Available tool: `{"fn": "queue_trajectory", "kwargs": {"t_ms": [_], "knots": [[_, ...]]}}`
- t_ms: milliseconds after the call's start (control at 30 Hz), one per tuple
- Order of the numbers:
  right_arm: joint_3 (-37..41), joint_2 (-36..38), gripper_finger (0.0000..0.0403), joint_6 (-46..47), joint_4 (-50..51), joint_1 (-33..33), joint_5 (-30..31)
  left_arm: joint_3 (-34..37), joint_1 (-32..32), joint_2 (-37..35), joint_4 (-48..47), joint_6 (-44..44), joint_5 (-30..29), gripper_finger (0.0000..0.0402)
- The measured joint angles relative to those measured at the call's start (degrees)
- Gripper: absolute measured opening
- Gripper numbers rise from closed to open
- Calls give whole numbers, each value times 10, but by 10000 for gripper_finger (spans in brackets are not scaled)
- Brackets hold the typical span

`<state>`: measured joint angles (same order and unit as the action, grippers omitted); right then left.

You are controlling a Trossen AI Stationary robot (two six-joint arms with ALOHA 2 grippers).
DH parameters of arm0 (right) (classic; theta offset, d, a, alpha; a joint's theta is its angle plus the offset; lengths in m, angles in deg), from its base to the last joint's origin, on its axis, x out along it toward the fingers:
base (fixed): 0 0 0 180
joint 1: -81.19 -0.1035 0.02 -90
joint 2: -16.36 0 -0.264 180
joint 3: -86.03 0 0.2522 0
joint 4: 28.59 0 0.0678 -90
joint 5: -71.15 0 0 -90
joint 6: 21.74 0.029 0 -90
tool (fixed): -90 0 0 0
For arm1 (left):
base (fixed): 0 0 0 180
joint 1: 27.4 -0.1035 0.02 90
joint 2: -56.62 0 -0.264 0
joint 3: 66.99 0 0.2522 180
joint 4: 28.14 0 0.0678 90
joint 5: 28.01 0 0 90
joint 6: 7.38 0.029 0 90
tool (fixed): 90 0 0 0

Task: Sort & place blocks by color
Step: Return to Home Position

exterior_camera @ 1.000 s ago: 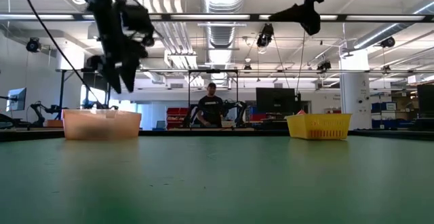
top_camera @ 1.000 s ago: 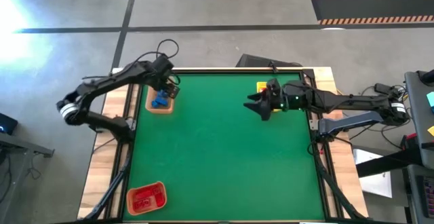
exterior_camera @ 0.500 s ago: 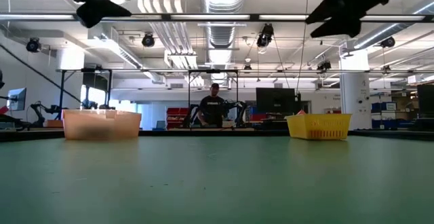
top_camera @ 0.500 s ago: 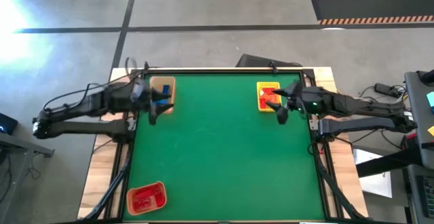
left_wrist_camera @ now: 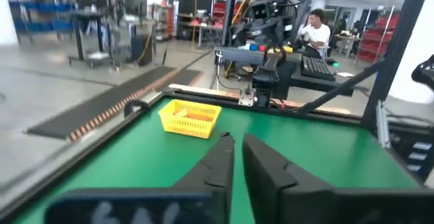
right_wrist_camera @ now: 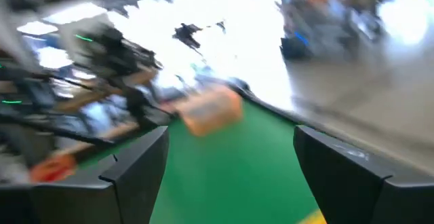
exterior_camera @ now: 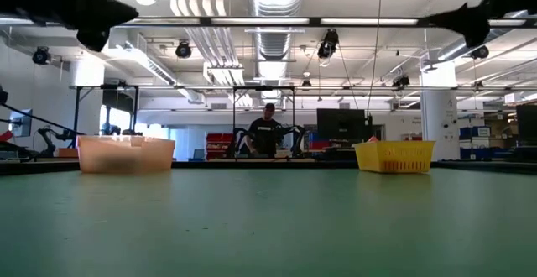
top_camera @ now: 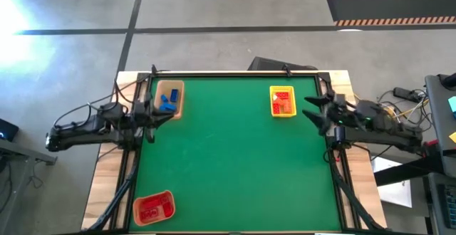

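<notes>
Blue blocks (top_camera: 167, 102) lie in the tan tray (top_camera: 179, 92) at the far left of the green table. Orange and red blocks (top_camera: 283, 104) lie in the yellow tray (top_camera: 271, 111) at the far right. Red blocks (top_camera: 153, 208) lie in the orange tray (top_camera: 171, 196) at the near left corner. My left gripper (top_camera: 155, 114) (left_wrist_camera: 237, 142) is at the table's left edge, beside the tan tray, pointing level, shut and holding nothing. My right gripper (top_camera: 312, 111) (right_wrist_camera: 230, 139) is at the right edge, near the yellow tray, open and holding nothing.
The middle of the green mat (top_camera: 228, 157) lies bare between the trays. Black frame rails (top_camera: 335, 171) run along the table's left and right sides. In the low view a person (exterior_camera: 264, 134) is in the room beyond the far edge, between the tan tray (exterior_camera: 126, 154) and the yellow tray (exterior_camera: 394, 155).
My left gripper has left the tan tray and drawn back toward the table's left edge, tipping from pointing down to level, and has shut on nothing. My right gripper has drawn back from the table's middle past the yellow tray toward the right edge, staying open.
</notes>
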<state>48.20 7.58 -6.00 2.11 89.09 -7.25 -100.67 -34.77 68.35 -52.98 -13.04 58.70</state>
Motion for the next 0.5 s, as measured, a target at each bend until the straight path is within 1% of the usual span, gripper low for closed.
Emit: {"fn": "queue_trajectory", "kwargs": {"t_ms": [67, 133, 200, 300, 367, 500], "knots": [[18, 34, 302, -41, -18, 0, -45, 22, 0, -22, 1, 17, 0, 6], [40, 66, 299, -91, -26, 0, -56, 43, 0, -40, 3, 17, 0, 7], [59, 87, 297, -134, -30, 0, -54, 63, 0, -55, 15, 16, -1, 7], [75, 82, 294, -166, -28, 0, -40, 90, 0, -78, 42, 15, 0, 2], [96, 69, 292, -168, -61, 0, -23, 102, 0, -93, 51, 15, 0, 1], [152, 72, 296, -172, -127, 0, -12, 127, 0, -108, 71, 15, 4, 0]]}}
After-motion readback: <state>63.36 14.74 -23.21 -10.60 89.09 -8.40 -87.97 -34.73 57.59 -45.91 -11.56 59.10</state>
